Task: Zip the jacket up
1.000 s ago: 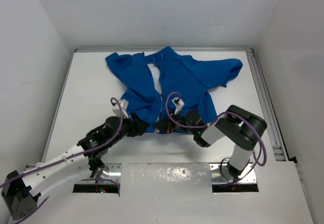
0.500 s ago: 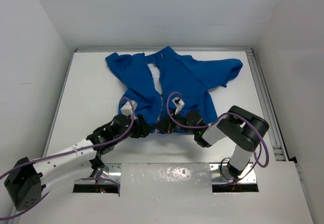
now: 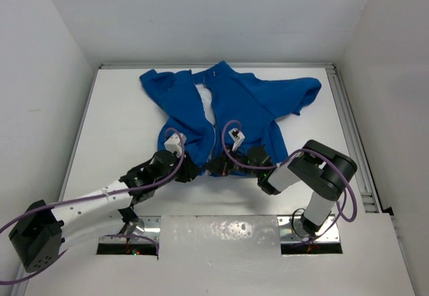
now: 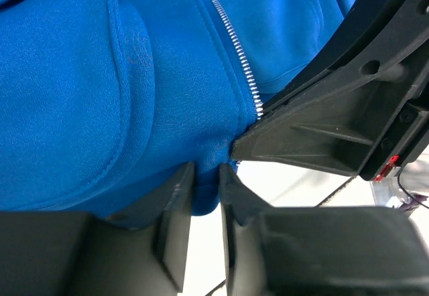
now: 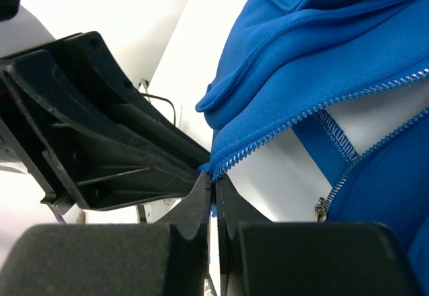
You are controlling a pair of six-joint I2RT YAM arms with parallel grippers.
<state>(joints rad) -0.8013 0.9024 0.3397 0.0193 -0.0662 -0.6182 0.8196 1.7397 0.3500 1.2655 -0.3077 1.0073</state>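
The royal-blue jacket [image 3: 234, 105] lies spread on the white table [image 3: 120, 128], collar at the back, its front open at the top with pale lining showing. My left gripper [image 3: 190, 169] is closing on the bottom hem of the jacket's left panel [image 4: 100, 95], beside the light zipper teeth [image 4: 231, 41]. My right gripper [image 3: 212, 168] is shut on the bottom end of the zipper tape [image 5: 255, 152] of the jacket [image 5: 322, 48]. The two grippers sit almost touching at the hem. A metal zipper pull [image 5: 322, 209] hangs on the other panel's edge.
White walls enclose the table on three sides. A metal rail [image 3: 352, 135] runs along the right edge. A shiny mounting plate [image 3: 221, 232] lies at the near edge between the arm bases. Purple cables loop above both wrists.
My left gripper has nearly closed on the hem, close up to the right gripper. The right arm and the jacket have hardly moved.
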